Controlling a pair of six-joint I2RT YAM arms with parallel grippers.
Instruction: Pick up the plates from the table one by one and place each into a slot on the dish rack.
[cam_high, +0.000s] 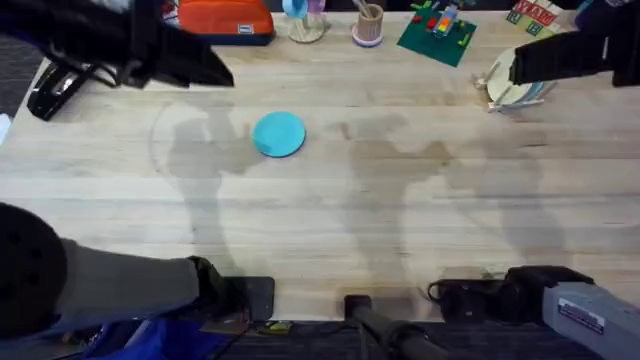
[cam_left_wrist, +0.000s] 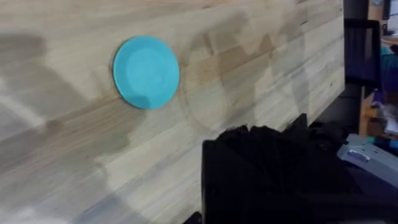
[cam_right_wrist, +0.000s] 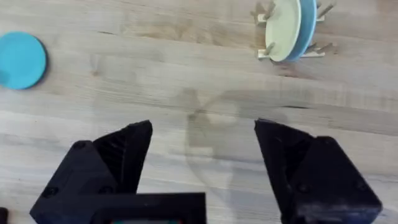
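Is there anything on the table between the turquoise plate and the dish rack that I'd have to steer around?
Nothing visible. The turquoise plate lies flat and alone on the table, and the wood between it and the dish rack is bare. The rack already holds a cream plate and a light blue plate.

Even, fairly bright light falls on the table (cam_high: 400, 210), and soft grey arm shadows spread across the wood, the broadest ones pooling just ahead of the right gripper (cam_right_wrist: 202, 158), whose black fingers stand apart and slightly soft-edged. In the overhead view the arms pass close under the lens as big dark blurred shapes along the far edge, well off from the turquoise plate (cam_high: 279, 134), which stays crisp without glare. By the left gripper the wood is smeared and hazy, and a black mass sits out of focus.
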